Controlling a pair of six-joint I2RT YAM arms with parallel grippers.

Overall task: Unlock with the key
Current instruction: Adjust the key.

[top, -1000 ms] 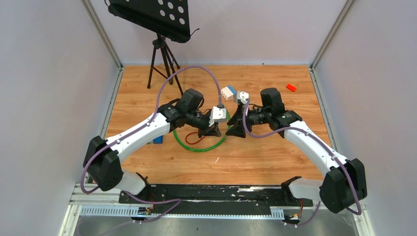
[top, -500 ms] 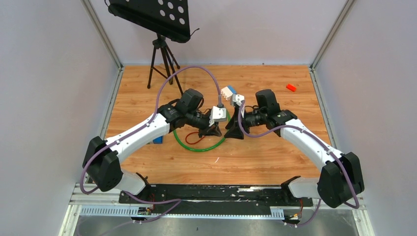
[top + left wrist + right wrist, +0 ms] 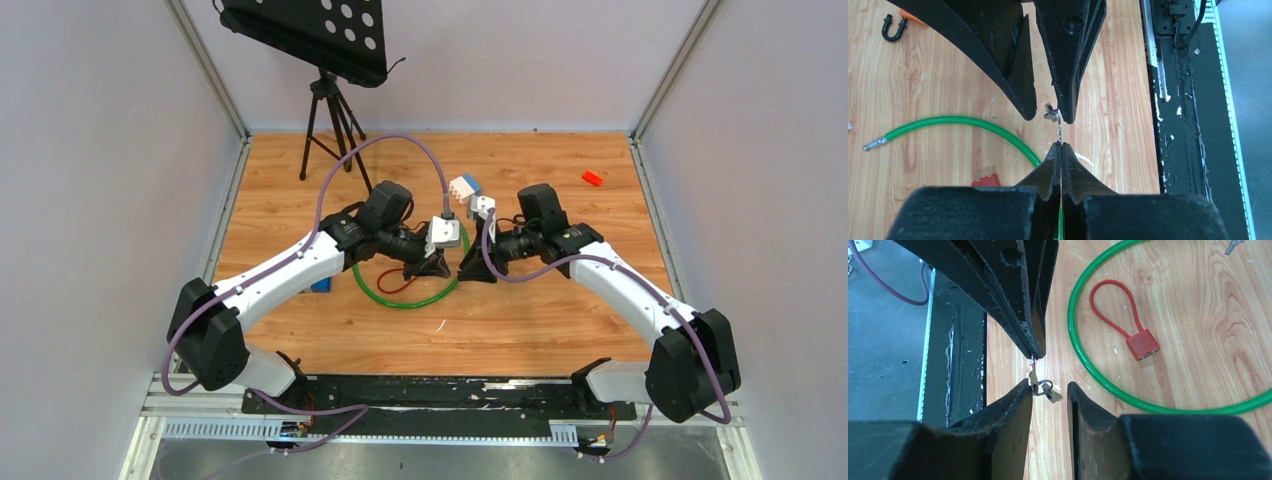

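Arms: both are reaching inward, tips meeting nose to nose above the green cable loop [image 3: 958, 120], at its rim nearest the right arm. Left gripper [image 3: 1061, 147] is pinching the key [image 3: 1060, 131] tight. The key's long axis is running tip to tip, its ring [image 3: 1042, 386] end pointing into the right gripper [image 3: 1048, 388], whose fingers are standing narrowly apart around it. 1 red padlock [image 3: 1142, 345] is lying inside the loop.
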